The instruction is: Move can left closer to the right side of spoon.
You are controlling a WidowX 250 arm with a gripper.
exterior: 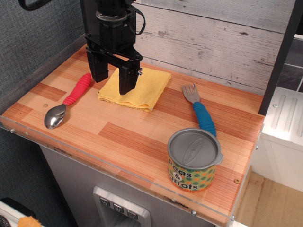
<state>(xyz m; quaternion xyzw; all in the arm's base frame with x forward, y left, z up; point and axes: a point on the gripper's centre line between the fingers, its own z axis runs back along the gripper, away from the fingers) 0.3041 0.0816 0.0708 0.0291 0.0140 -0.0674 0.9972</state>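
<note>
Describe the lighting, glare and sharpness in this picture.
In the observation.image view: soft even light, faint shadows; a pale sheen on the can lid and a bright glint on the spoon bowl; the open gripper is dark but sharp, nothing blurred.

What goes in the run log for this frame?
tool: open, empty, above cloth | can: front right, untouched | spoon: far left
</note>
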